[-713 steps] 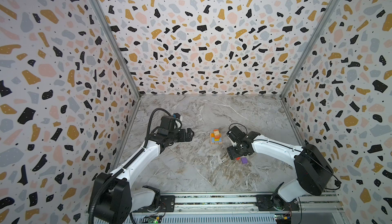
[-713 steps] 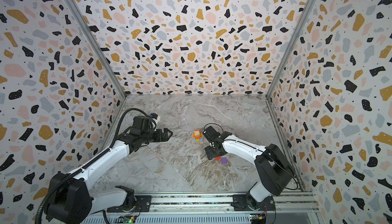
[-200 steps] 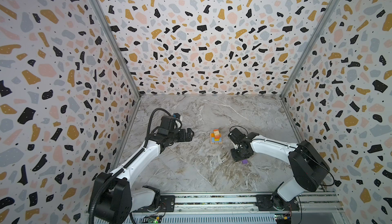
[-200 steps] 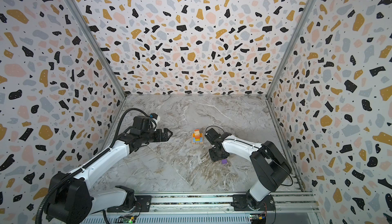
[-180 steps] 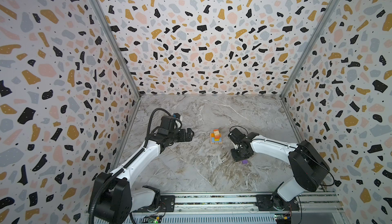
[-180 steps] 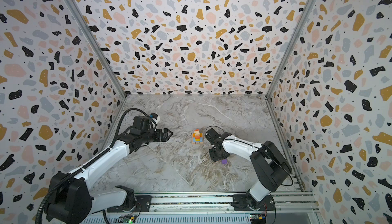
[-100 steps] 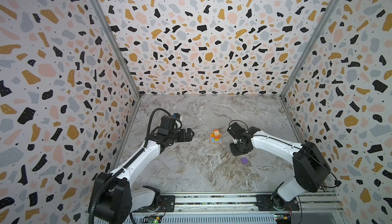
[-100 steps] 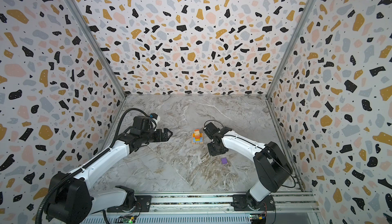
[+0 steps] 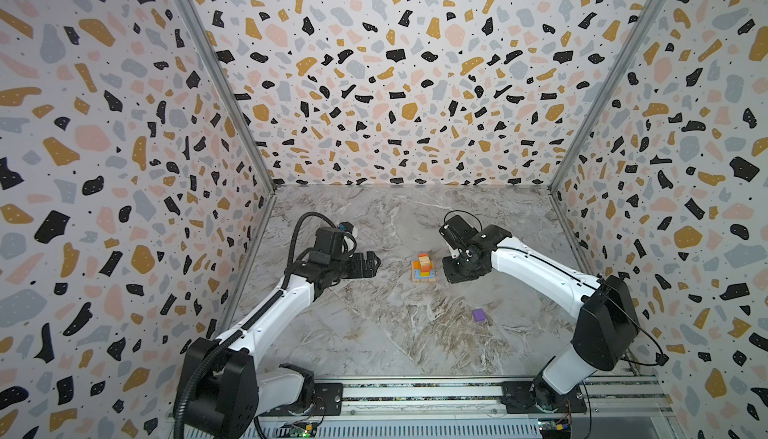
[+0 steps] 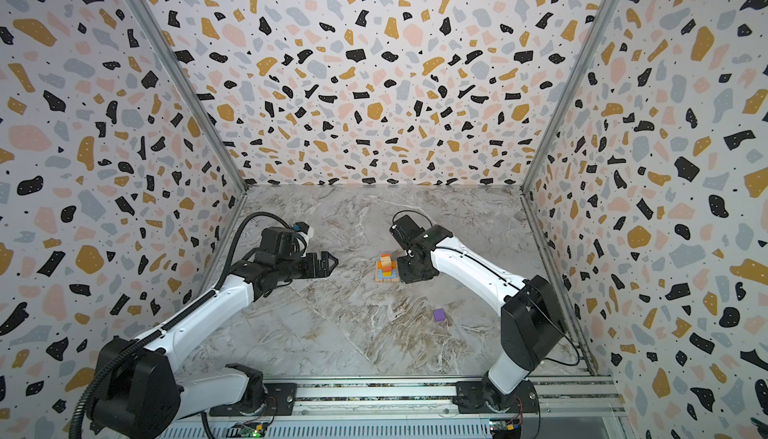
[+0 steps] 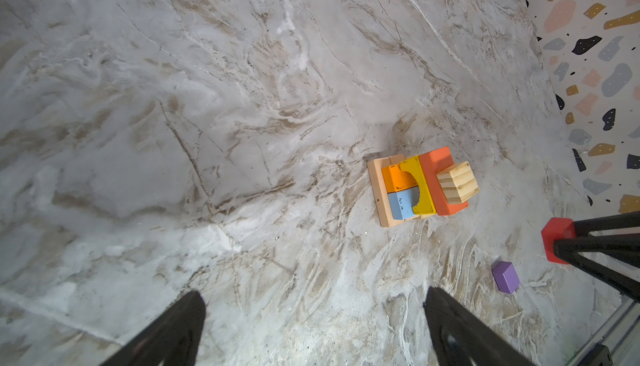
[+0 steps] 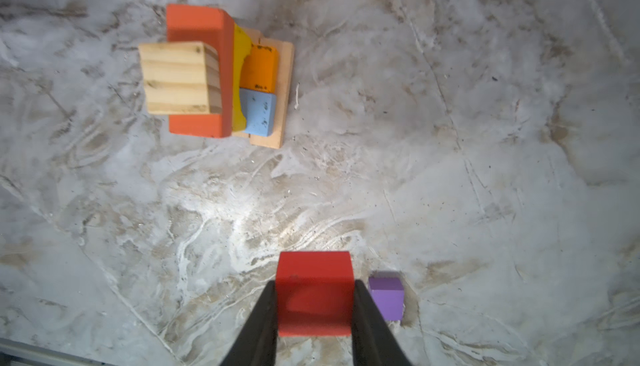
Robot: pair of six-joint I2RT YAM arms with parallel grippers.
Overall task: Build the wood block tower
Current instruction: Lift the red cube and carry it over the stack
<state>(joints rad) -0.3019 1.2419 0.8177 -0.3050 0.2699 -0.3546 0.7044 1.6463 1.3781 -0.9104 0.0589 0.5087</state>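
Between the fingers of the right pincer (image 12: pixel 314 283) we see a red cube (image 12: pixel 314 300), clamped on two opposite faces and held clear of the table (image 12: pixel 485 139). In both top views this pincer hangs just to the right of the tower (image 9: pixel 424 268), not touching it.

The tower stands near the middle of the table. We count a flat tan base (image 12: pixel 285 97). An orange block (image 12: pixel 261 68) and a blue block (image 12: pixel 259 113) lie on it end to end. Over them sits a yellow piece (image 12: pixel 239 45) with a curved cut-out, then a red-orange oblong (image 12: pixel 197 18). A tan cube (image 12: pixel 176 76) with plain grain lines tops it.

A purple cube (image 9: pixel 478 315) lies alone on the table, well apart from the tower and nearer the front rail (image 9: pixel 415 393). In the right wrist view it shows just past the red cube, lower down.

Left of the tower, near it but apart, the left pincer (image 11: pixel 313 312) stands wide and empty. Its fingers (image 11: pixel 173 329) frame only bare table.
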